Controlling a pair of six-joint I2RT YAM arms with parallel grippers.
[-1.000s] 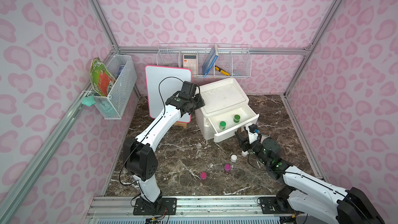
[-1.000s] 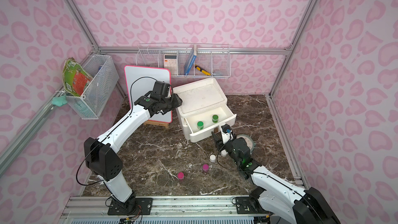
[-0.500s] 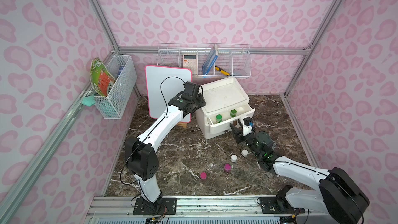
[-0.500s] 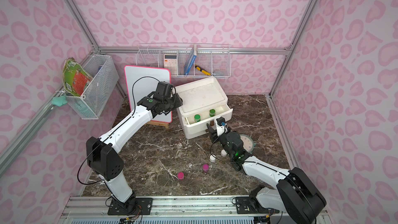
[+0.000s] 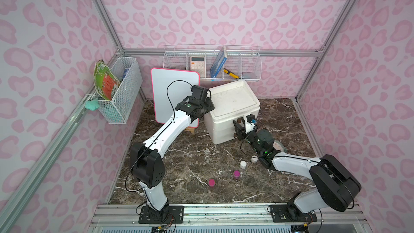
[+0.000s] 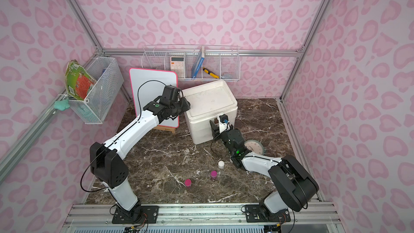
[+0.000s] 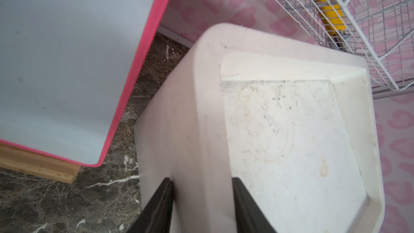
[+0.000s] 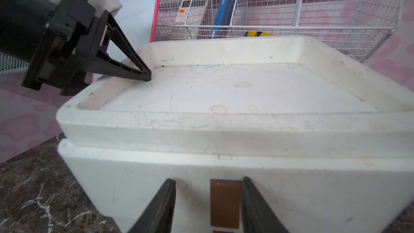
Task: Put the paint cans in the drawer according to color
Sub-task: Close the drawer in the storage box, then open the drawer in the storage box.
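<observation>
White drawer unit at back of marble tabletop, drawers flush. Left gripper at unit's top rim, on whiteboard side. Right gripper at unit's front, by brown tab. Clock flat, partly behind right arm. White-lidded paint can near right forearm. Magenta-lidded paint can just in front of it. Second magenta-lidded paint can apart, toward left arm's base.
</observation>
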